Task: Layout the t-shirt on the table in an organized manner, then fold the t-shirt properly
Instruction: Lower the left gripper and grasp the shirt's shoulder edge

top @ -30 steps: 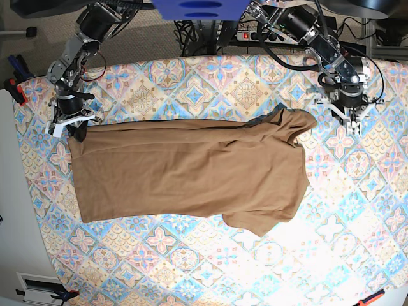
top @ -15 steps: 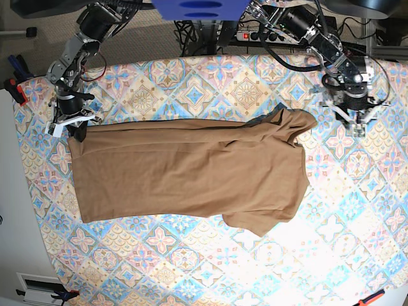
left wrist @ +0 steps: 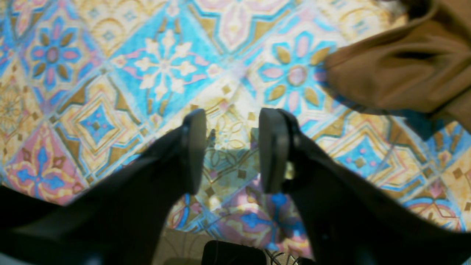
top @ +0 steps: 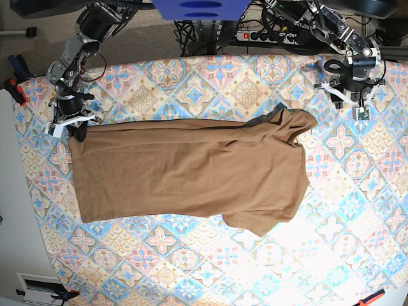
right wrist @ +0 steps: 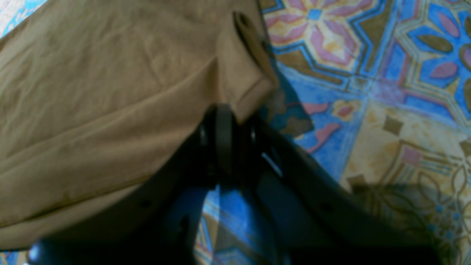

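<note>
Across the middle of the bench (top: 210,261) lies the t-shirt (top: 191,169), tan-brown, spread lengthwise with its hem end toward the base view's left and its collar end toward that view's right. The body lies mostly flat with long shallow creases. The collar end is bunched and folded over near the upper right corner, and one sleeve juts out at the lower right edge.

The right gripper (top: 75,122) sits at the shirt's upper left corner. In the right wrist view its jaws are nearly closed on the hemmed corner of the fabric (right wrist: 239,92), which rises slightly from the cloth there.

The left gripper (top: 349,102) stands apart from the shirt, beyond the bunched collar end, over bare patterned cloth. In the left wrist view its jaws are parted with a clear gap and nothing between them; only the tile pattern shows through, and a fold of the shirt (left wrist: 401,70) lies off toward that view's upper right.
</note>
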Tool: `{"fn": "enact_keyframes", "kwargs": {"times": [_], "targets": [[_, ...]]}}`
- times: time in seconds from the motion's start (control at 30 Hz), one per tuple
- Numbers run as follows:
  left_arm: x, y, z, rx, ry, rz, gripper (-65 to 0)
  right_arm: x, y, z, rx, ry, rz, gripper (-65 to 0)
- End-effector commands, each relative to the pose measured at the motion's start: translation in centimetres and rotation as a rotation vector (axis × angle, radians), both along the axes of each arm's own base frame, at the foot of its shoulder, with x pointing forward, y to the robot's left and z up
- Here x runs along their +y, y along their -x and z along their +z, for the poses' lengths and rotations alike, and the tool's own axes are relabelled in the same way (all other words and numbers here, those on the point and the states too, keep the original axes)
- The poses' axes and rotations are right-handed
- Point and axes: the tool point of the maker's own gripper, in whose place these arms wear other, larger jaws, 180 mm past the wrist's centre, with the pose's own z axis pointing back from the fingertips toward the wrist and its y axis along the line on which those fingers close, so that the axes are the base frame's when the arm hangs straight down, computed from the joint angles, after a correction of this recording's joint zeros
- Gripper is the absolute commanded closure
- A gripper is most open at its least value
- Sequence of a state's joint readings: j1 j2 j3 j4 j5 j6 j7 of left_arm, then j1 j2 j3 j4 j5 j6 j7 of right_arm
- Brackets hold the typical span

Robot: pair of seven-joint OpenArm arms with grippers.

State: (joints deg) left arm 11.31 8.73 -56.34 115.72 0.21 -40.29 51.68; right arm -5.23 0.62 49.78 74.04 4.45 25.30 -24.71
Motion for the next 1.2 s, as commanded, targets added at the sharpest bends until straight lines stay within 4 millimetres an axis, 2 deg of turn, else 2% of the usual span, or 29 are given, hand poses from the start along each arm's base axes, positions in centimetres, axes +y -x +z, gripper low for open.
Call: {"fn": "enact_keyframes", "kwargs": {"times": [0.0, 0.1, 0.17, 0.3, 0.47, 0.57, 0.8, 1.03, 1.1, 1.17], "targets": [[-0.5, -0.6, 0.6, -0.035, -0.003, -0.016, -29.4, -1.2, 2.9, -2.6, 0.183, 0.035, -0.03, 0.0], [-3.3, -1.9, 0.5, -0.074, 0.009, -0.127, -38.1, -0.7, 2.6, -2.6, 0.183, 0.034, -0.015, 0.0], [-5.9, -3.2, 0.9, -0.133, 0.02, -0.222, -41.4, 0.4, 2.1, -2.8, 0.187, 0.034, 0.026, 0.0], [-10.3, -4.9, 1.8, -0.24, 0.017, -0.375, -39.5, 1.1, 1.7, -2.9, 0.186, 0.033, 0.05, 0.0], [-12.2, -6.1, 2.2, -0.274, -0.016, -0.451, -36.1, 1.2, 1.4, -2.8, 0.181, 0.034, 0.051, 0.0], [-13.9, -6.5, 1.2, -0.264, 0.023, -0.49, -35.7, 1.2, 1.4, -2.8, 0.181, 0.034, 0.051, 0.0], [-15.2, -7.1, -2.1, -0.167, 0.024, -0.537, -35.7, 1.2, 1.4, -2.8, 0.181, 0.034, 0.051, 0.0], [-15.6, -6.9, -2.5, -0.154, 0.027, -0.551, -34.8, 1.2, 1.4, -2.8, 0.181, 0.034, 0.051, 0.0], [-15.6, -6.9, -2.5, -0.152, 0.028, -0.551, -29.0, 1.2, 1.4, -2.7, 0.18, 0.034, 0.051, 0.0], [-15.5, -6.8, -2.6, -0.148, 0.025, -0.548, -19.3, 1.2, 1.4, -2.7, 0.18, 0.034, 0.051, 0.0]]}}
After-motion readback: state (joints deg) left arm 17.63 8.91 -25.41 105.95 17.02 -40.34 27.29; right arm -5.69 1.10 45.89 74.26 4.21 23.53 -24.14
